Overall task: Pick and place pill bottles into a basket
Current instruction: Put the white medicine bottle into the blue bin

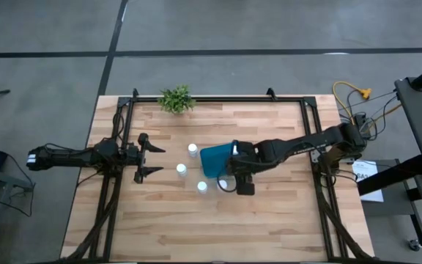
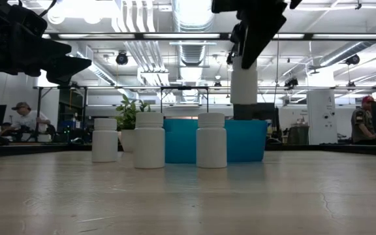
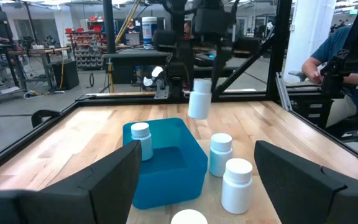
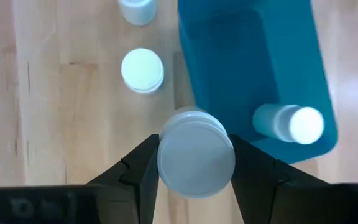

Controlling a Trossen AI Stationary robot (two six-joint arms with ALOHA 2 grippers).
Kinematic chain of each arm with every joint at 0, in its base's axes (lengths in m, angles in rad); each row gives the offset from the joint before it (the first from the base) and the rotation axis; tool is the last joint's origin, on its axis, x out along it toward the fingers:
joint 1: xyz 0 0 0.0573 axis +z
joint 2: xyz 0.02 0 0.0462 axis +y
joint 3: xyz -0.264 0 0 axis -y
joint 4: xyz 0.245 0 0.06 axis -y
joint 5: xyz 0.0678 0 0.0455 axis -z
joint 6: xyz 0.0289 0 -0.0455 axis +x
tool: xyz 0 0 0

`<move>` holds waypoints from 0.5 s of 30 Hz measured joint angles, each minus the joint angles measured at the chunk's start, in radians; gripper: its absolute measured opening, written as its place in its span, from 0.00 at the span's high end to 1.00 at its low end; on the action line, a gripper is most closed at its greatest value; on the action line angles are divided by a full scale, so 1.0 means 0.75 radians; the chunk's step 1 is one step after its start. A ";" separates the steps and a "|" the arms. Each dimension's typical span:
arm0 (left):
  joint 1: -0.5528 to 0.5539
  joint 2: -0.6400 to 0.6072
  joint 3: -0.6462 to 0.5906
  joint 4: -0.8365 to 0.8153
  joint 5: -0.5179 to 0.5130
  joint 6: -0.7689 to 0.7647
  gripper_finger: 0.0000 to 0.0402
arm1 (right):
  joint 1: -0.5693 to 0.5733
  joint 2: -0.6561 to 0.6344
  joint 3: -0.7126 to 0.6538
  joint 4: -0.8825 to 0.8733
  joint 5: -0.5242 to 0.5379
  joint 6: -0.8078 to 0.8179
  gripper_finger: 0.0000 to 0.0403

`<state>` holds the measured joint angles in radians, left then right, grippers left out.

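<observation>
The teal basket sits on the table's middle. My right gripper is shut on a white pill bottle held over the basket's right near corner; it also shows in the left wrist view. One bottle stands inside the basket at its far right corner. Several more bottles stand upright on their bases on the table, left of the basket and off its near side. My left gripper hangs open and empty left of them. My right gripper pinches the bottle's cap by two opposite sides between its two fingers. The fingers come from above, pointing down. The bottle hangs upright below them, lifted clear of the table and higher than the basket's rim.
A small green plant stands at the table's far edge. Dark frame rails run along the table's left and right sides. People sit in the room beyond the table. Bare wood lies toward the near edge.
</observation>
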<state>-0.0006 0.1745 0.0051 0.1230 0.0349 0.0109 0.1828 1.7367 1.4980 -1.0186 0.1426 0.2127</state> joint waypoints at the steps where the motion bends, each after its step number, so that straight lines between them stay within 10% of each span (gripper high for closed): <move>1: 0.000 0.000 0.000 0.000 0.000 0.000 0.27 | -0.006 0.000 0.006 -0.015 0.013 -0.007 0.63; 15: 0.000 0.000 0.000 0.000 0.000 0.000 0.27 | -0.143 0.000 -0.031 -0.026 0.025 -0.131 0.63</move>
<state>-0.0004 0.1745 0.0051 0.1226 0.0349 0.0109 0.0755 1.7367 1.4747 -1.0380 0.1610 0.1145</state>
